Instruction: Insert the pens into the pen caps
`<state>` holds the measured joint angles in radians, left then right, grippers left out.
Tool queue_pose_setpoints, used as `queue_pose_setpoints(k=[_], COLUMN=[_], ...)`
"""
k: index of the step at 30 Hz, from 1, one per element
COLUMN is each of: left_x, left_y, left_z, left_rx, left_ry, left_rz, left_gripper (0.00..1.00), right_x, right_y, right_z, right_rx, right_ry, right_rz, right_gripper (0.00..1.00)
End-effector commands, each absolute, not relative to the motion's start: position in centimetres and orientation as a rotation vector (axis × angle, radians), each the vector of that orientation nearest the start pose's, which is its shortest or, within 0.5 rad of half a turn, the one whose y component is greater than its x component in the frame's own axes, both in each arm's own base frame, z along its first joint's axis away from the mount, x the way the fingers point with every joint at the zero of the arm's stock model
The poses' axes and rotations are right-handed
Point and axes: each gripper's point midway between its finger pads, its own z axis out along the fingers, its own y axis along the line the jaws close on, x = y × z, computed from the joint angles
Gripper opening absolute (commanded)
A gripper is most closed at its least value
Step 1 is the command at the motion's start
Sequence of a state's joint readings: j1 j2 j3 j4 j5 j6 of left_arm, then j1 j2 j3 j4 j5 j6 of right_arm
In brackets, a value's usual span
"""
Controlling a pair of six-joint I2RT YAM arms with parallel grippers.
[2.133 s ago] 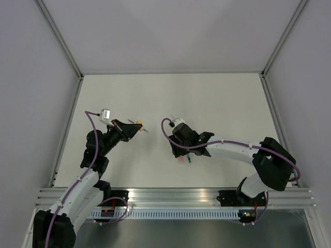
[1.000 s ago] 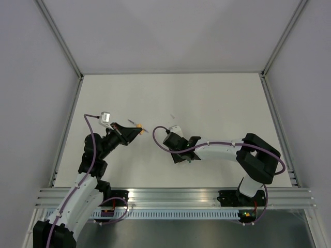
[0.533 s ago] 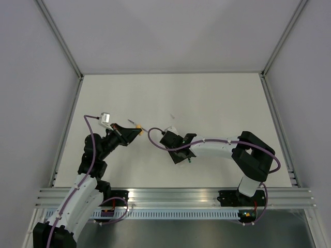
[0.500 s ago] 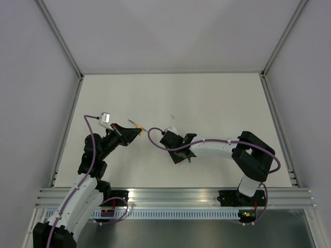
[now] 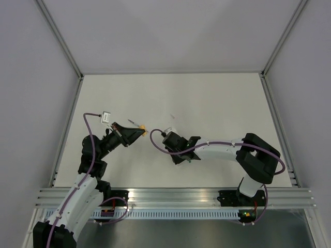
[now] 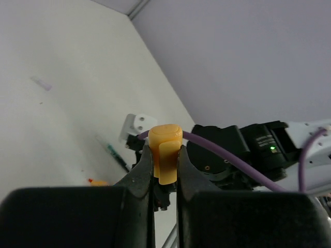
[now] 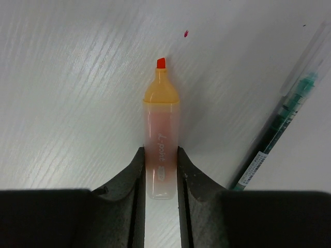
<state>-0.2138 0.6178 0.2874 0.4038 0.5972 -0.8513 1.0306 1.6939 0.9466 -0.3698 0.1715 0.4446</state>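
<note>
Orange pen (image 7: 161,150) flat between fingers (image 7: 132,181), green pen (image 7: 276,126) slanting nearby, orange cap (image 6: 165,150) pinched aloft.

From above and behind we saw the whole table (image 5: 207,98); the right wrist view hugged it closely; the left wrist view faced the right arm (image 6: 243,150), shared overhead.

White surface (image 7: 62,103): orange pen (image 7: 161,116) lies flat between the right pincer (image 7: 161,152) fingers, green pen (image 7: 282,124) just beside

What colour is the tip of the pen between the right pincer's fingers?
Red tip; the right wrist view shows it best.
</note>
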Motion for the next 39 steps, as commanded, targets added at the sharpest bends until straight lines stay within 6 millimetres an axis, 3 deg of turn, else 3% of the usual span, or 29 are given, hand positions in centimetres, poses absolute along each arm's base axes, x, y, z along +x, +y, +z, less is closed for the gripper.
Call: queue_pose_setpoints(k=[1, 2, 4, 5, 7, 8, 10, 11, 12, 13, 15, 16, 21, 27, 39], left_x=[20.2, 19.6, 19.2, 18.4, 17.8, 17.2, 16.5, 16.1, 16.0, 15.9, 15.6, 15.7, 15.0, 14.8, 14.5], left_y=[-19.1, -19.5, -19.8, -20.0, -20.1, -20.2, -20.2, -20.2, -20.1, -20.1, -20.0, -20.0, -20.2, -20.8, -20.9], left_z=[28.2, 28.7, 29.8, 30.7, 32.0, 32.9, 34.2, 35.0, 35.7, 36.1, 37.5, 37.9, 41.3, 43.1, 42.9], left_rx=[0.176, 0.203, 0.244, 0.281, 0.323, 0.353, 0.385, 0.396, 0.398, 0.398, 0.399, 0.399, 0.446, 0.487, 0.523], left_ry=[1.474, 1.470, 1.447, 1.414, 1.374, 1.348, 1.311, 1.288, 1.272, 1.261, 1.223, 1.211, 1.087, 1.008, 0.990], left_rz=[-1.445, -1.491, -1.531, -1.566, -1.597, -1.620, -1.633, -1.646, -1.649, -1.650, -1.661, -1.666, -1.732, -1.822, -1.816], left_gripper=[0.02, 0.02, 0.02, 0.02, 0.02, 0.02, 0.02, 0.02, 0.02, 0.02, 0.02, 0.02, 0.02, 0.02, 0.02], right_x=[19.0, 19.6, 20.1, 20.3, 19.9, 19.7, 19.1, 18.9, 18.2, 17.8, 16.6, 16.1, 13.9, 12.4, 12.4], right_y=[29.8, 30.4, 31.0, 32.1, 32.4, 32.7, 32.2, 32.0, 31.8, 31.5, 31.3, 31.0, 31.5, 32.9, 34.6], right_z=[2.3, 4.4, 6.7, 9.9, 12.1, 15.1, 17.0, 20.2, 20.8, 23.9, 25.5, 27.7, 31.9, 35.5, 36.6], right_rx=[-0.759, -0.726, -0.704, -0.675, -0.686, -0.675, -0.687, -0.675, -0.689, -0.665, -0.695, -0.680, -0.742, -0.760, -0.762], right_ry=[2.524, 2.463, 2.388, 2.293, 2.210, 2.117, 2.040, 1.930, 1.890, 1.779, 1.688, 1.605, 1.431, 1.322, 1.313], right_rz=[0.307, 0.350, 0.414, 0.528, 0.609, 0.693, 0.746, 0.808, 0.848, 0.913, 0.983, 1.028, 1.160, 1.305, 1.382], right_gripper=[0.00, 0.00, 0.00, 0.00, 0.00, 0.00, 0.00, 0.00, 0.00, 0.00, 0.00, 0.00, 0.00, 0.00, 0.00])
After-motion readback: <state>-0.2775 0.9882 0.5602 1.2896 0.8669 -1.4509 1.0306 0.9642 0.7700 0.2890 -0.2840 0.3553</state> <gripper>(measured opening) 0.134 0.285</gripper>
